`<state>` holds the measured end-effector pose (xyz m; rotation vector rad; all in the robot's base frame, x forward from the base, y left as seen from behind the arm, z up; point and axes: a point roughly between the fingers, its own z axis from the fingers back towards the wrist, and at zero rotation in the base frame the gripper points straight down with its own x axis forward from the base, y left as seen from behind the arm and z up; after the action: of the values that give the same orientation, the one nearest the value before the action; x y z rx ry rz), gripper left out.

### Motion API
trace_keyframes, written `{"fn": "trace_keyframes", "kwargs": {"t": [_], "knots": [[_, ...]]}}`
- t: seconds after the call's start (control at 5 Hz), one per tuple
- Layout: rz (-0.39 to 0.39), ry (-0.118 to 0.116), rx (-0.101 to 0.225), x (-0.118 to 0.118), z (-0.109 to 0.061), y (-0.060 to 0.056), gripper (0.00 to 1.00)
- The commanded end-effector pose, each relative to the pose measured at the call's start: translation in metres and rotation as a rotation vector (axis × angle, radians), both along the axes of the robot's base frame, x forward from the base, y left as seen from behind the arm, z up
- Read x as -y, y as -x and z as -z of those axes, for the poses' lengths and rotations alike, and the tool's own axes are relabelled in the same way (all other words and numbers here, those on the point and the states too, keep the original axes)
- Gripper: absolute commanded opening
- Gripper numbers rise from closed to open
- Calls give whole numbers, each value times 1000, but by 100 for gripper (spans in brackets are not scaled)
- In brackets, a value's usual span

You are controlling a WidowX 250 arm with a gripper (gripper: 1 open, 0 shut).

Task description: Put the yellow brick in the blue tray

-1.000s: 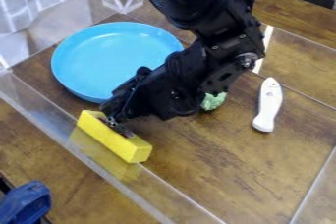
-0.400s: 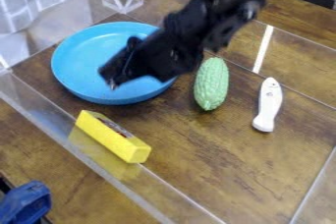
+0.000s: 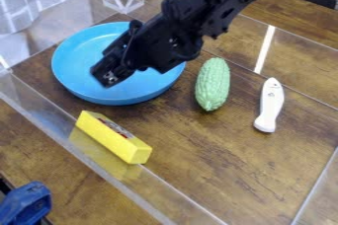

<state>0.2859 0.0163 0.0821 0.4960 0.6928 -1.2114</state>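
The yellow brick (image 3: 113, 136) lies flat on the wooden table near the front left, with nothing touching it. Behind it stands the blue tray (image 3: 79, 49), round and shallow, with nothing inside it that I can see. My black gripper (image 3: 106, 73) hangs over the tray's front middle part, pointing down to the left, well above and behind the brick. Its fingers look spread, with nothing between them. The arm hides part of the tray's right rim.
A bumpy green gourd (image 3: 211, 83) lies right of the tray. Further right are a white handled tool (image 3: 268, 105) and a thin white line (image 3: 264, 45). A clear wall edges the table's front left. A blue thing (image 3: 24, 205) sits at the bottom left corner.
My gripper has lifted away from the brick's end and swung back over the tray, uncovering the gourd. The brick has stayed where it lay.
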Motion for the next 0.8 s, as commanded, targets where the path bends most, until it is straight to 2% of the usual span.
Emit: {"fn": "trace_keyframes", "kwargs": {"t": [0.0, 0.4, 0.6], "knots": [[-44, 16, 66, -11, -4, 2, 100], [-85, 14, 68, -24, -2, -5, 100], [-88, 11, 70, -25, 1, -3, 100]]}}
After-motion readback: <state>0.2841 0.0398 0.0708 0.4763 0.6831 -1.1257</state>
